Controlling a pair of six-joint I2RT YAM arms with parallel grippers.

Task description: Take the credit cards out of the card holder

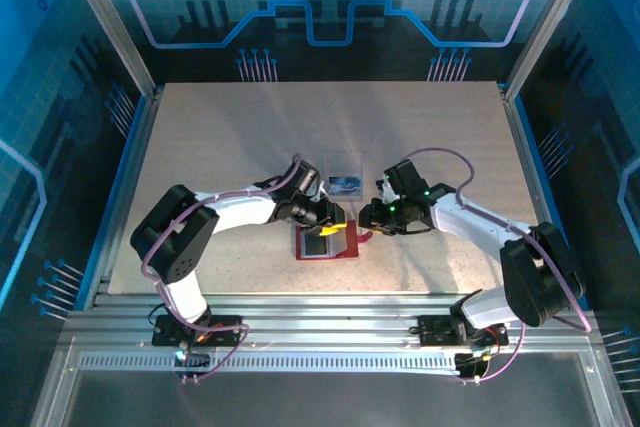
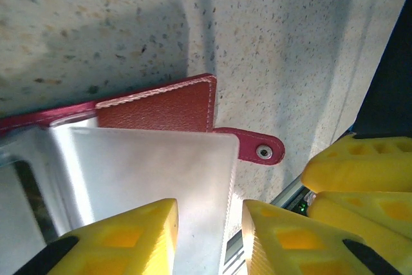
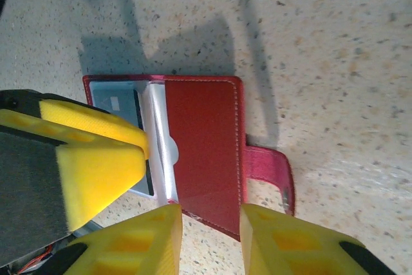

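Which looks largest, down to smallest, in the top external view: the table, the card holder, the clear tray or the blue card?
1. table
2. card holder
3. clear tray
4. blue card

Speckled beige table (image 1: 220, 147); clear plastic tray (image 1: 344, 159) nr its ctr; blue walls (image 1: 60, 97) around.

Card holder (image 1: 342, 250) before tray (image 1: 343, 159)

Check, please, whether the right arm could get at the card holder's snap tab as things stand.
Probably yes: the snap tab lies uncovered on the table beside the right hand, and the left hand is over the card holder's other half.
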